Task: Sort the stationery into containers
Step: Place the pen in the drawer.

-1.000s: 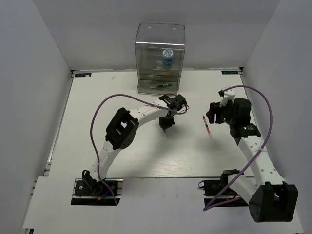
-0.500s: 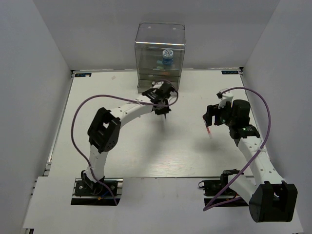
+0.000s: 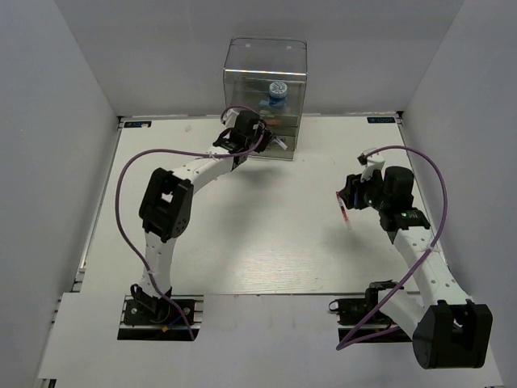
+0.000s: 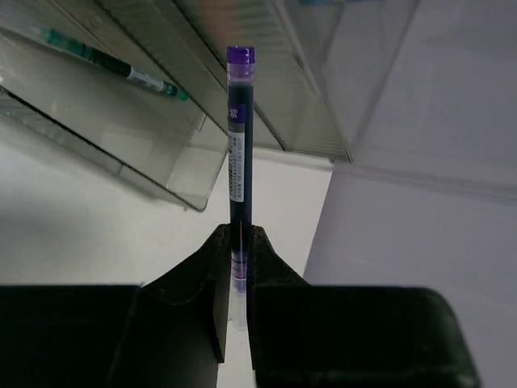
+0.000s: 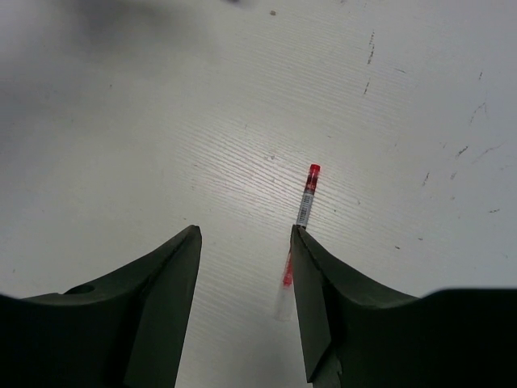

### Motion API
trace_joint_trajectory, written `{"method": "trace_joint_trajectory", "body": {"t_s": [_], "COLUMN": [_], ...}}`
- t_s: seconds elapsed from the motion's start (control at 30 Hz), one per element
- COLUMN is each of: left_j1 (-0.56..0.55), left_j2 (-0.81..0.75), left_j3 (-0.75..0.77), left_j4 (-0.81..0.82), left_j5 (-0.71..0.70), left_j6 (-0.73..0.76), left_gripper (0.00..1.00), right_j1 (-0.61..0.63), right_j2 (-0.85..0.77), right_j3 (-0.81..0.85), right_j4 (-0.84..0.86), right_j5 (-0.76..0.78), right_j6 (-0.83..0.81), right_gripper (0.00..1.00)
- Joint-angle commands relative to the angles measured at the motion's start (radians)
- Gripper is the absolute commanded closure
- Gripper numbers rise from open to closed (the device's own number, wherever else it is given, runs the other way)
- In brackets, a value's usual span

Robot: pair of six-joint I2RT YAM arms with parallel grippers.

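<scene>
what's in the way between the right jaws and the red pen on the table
Nothing visible. The red pen lies alone on the bare table, with the right jaws open near it. It sits off-centre, close beside one finger rather than in the middle of the gap.

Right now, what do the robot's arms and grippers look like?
The left arm and right arm have white links with black joint housings, each trailing a looping purple cable. The left gripper and right gripper have matte black, wedge-shaped fingers.
</scene>
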Motion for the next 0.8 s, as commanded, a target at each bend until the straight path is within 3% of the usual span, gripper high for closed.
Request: {"method": "trace_joint_trajectory", "body": {"t_s": [0.0, 0.33, 0.43, 0.47, 0.57, 0.77], "left_j1": [0.020, 0.049, 0.060, 0.060, 0.060, 0.060], "left_j2": [0.058, 0.201, 0.212, 0.221, 0.212, 0.166], "left_j3": [0.028, 0.169, 0.180, 0.180, 0.169, 0.134], "left_j4": [0.168, 0.158, 0.137, 0.126, 0.115, 0.124], "left_j5": [0.041, -0.031, -0.043, -0.043, -0.032, -0.023], "left_j6": [-0.196, -0.312, -0.322, -0.332, -0.332, -0.332], "left_gripper": [1.00, 0.98, 0.83, 0.69, 0.48, 0.36], "right_j1": [-0.003, -0.003, -0.002, -0.002, -0.002, -0.005], "right_j2": [-0.022, -0.036, -0.031, -0.031, -0.028, -0.018], "right_j3": [0.001, -0.001, -0.002, -0.002, -0.002, -0.009], "right_j4": [0.039, 0.042, 0.045, 0.043, 0.043, 0.043], "right_j5": [-0.012, -0.006, -0.006, -0.003, -0.005, -0.009], "right_j6": [-0.001, 0.002, 0.002, 0.003, 0.003, -0.004], "right_gripper": [0.46, 0.44, 0.38, 0.36, 0.34, 0.33]}}
